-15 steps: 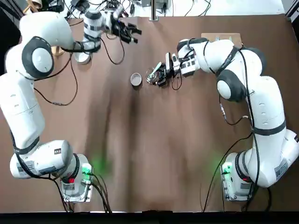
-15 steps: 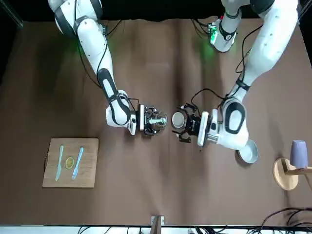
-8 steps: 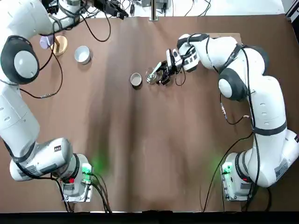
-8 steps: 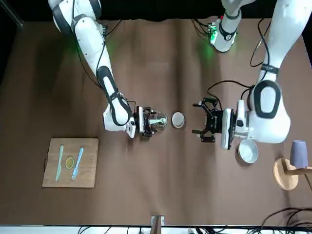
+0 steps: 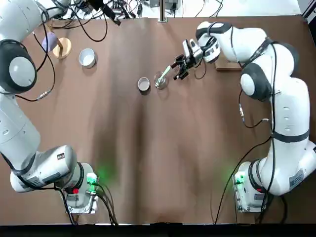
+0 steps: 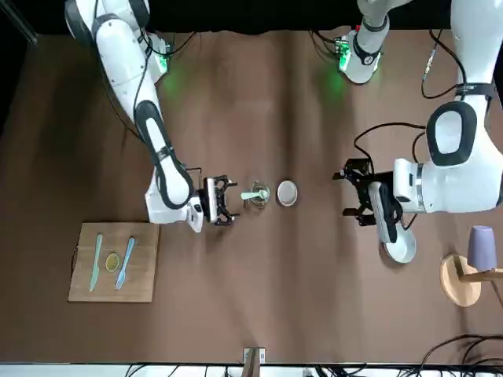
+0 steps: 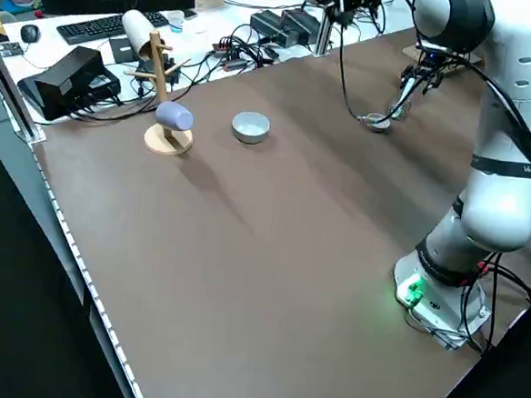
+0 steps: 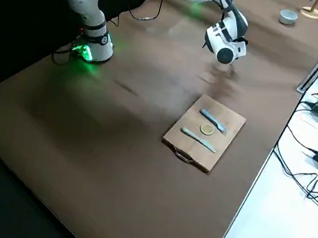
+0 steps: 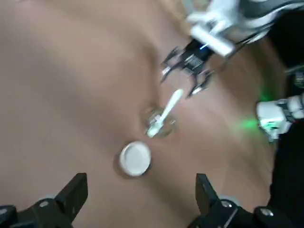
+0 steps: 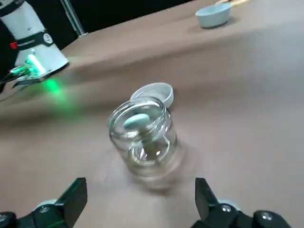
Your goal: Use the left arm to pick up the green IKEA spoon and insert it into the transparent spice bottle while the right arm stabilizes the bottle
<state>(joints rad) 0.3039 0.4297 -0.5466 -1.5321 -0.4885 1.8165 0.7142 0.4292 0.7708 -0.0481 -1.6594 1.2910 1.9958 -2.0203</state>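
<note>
Pincers both empty: left gripper (image 6: 342,193) fingers spread, hanging left of the grey round cup (image 6: 287,193); right gripper (image 6: 234,200) fingers also apart, just right of the glass jar (image 6: 260,195), not touching it. Jar upright on the brown table (image 6: 259,298), as I see it on my feeds, between the two grippers. Green spoon (image 9: 167,112) stands in it, tilted, its upper end leaning right and far. Cup just beside the jar, on its left. Farther left, a pale bowl (image 5: 87,58), then a wooden stand (image 6: 460,281) holding a purple cup (image 6: 482,248). Far right, I note a wooden board (image 6: 141,287) bearing light-blue knife (image 6: 96,263) and fork (image 6: 125,264).
</note>
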